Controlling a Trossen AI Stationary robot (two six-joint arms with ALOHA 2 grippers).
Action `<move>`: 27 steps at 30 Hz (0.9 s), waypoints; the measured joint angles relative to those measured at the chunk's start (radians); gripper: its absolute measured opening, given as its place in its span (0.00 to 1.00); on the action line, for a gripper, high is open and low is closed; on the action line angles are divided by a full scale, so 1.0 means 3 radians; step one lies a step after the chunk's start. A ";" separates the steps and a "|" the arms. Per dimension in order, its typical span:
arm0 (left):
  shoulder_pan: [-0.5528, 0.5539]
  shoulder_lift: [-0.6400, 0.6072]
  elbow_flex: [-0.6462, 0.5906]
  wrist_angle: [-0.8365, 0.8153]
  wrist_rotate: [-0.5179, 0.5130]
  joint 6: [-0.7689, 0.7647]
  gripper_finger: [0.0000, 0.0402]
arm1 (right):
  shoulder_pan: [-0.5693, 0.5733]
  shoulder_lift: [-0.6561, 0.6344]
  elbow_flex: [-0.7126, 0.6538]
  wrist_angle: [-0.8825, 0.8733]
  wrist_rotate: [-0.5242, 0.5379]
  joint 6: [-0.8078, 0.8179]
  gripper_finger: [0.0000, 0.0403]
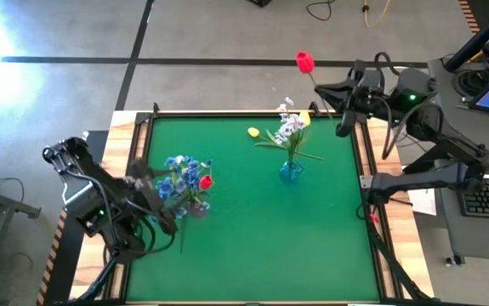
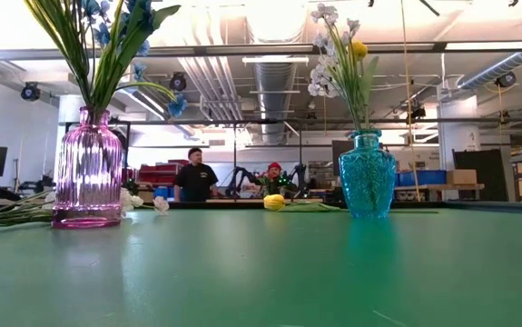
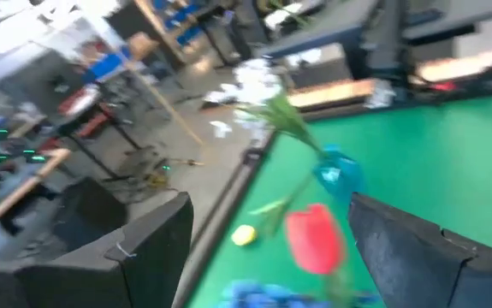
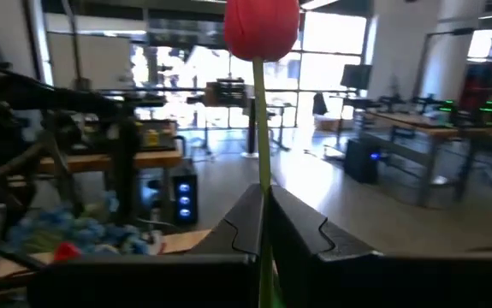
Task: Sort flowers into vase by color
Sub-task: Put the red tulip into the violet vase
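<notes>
Two vases stand on the green table: a pink vase near the left edge with blue flowers and one red bud, and a blue vase toward the far right with white flowers. A yellow bud lies near the far edge. Right gripper, at the far right corner, pinches a red tulip by its stem. Left gripper, fingers spread, hovers beside the pink vase.

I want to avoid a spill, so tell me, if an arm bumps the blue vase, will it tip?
Probably fairly easily: the blue vase looks narrow and upright, and its tall flowers rise well above it, likely making it top-heavy. It looks like glass, so possibly fragile and slippery.
</notes>
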 joint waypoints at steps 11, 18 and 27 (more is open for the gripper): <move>0.0040 0.0440 0.0000 0.2292 0.0834 0.2263 0.74 | 0.0686 0.0000 -0.0026 -0.0065 0.0002 0.0070 0.03; 0.0161 0.0632 0.0000 0.3395 0.1188 0.3161 0.74 | 0.1364 -0.0043 -0.0146 -0.0057 0.0003 0.0055 0.03; 0.0329 0.0789 0.0003 0.3703 0.1232 0.3168 0.74 | 0.2113 -0.0045 -0.0472 0.0172 0.0557 -0.0109 0.03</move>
